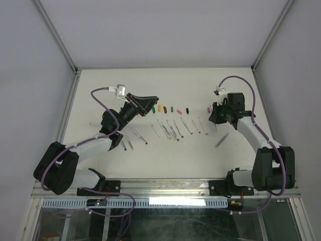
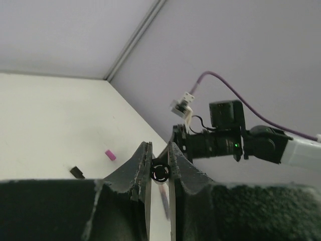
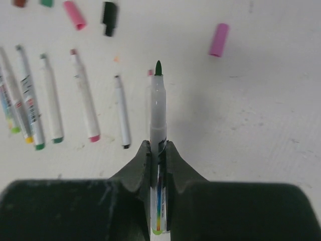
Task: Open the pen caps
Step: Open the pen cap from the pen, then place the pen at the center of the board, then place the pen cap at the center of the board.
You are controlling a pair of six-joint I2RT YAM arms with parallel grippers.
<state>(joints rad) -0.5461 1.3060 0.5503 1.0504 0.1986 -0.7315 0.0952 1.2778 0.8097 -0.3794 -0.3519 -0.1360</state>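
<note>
Right tool (image 3: 158, 149) is squeezing a bare green pen (image 3: 158, 100); left tool (image 2: 159, 151) is pinching its cap (image 2: 159, 173). Next, both probably need laying on the worktop (image 3: 251, 125).

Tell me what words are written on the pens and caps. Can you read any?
No text can be read.
Pen in the right gripper: coloured print low on the barrel, too blurred to read.
Two printed pens lying at the far left: small coloured print, too blurred to read.
Pen caps: no writing shows.
</note>
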